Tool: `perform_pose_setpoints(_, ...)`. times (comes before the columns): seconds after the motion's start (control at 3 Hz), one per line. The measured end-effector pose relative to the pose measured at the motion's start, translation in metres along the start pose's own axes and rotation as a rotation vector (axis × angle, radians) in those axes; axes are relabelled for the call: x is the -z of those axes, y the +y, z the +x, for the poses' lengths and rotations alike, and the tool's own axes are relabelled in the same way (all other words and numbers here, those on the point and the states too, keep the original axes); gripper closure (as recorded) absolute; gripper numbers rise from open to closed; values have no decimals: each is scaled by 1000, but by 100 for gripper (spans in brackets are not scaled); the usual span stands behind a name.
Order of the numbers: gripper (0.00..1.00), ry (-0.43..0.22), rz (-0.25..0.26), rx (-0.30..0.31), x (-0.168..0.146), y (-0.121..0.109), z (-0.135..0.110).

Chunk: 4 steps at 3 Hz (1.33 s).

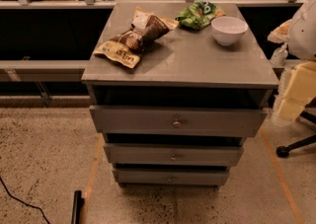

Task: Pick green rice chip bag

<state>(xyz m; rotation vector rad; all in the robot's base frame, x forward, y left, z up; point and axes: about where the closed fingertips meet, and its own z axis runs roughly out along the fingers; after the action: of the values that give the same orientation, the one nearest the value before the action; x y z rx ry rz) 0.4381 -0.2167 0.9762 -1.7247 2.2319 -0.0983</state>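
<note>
Drawers point(177, 122), three of them, stand stepped and partly pulled out beneath a grey counter point(197, 65). On the counter's far edge, right of centre, lies the green rice chip bag point(200, 15), crumpled and glossy. A white bowl point(229, 29) sits just beside it, to its right and a little nearer. Left of it, a brown and tan snack bag lies crumpled. The robot's white arm point(303, 25) enters at the view's right edge. Its tool point(279, 56) hangs off the counter's right side, well apart from the green rice chip bag; it is open.
</note>
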Motion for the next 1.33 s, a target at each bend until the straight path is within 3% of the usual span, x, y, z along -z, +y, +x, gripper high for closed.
perform_pose_setpoints(0.33, 0, 0, 0, 0, 0, 0, 0)
perform_pose_setpoints(0.67, 0, -44, 27, -42, -8, -17, -6)
perform_pose_setpoints(1.0, 0, -156, 75, -127, -30, -74, -13)
perform_pose_setpoints(1.33, 0, -292, 138, -182, -60, -146, -16)
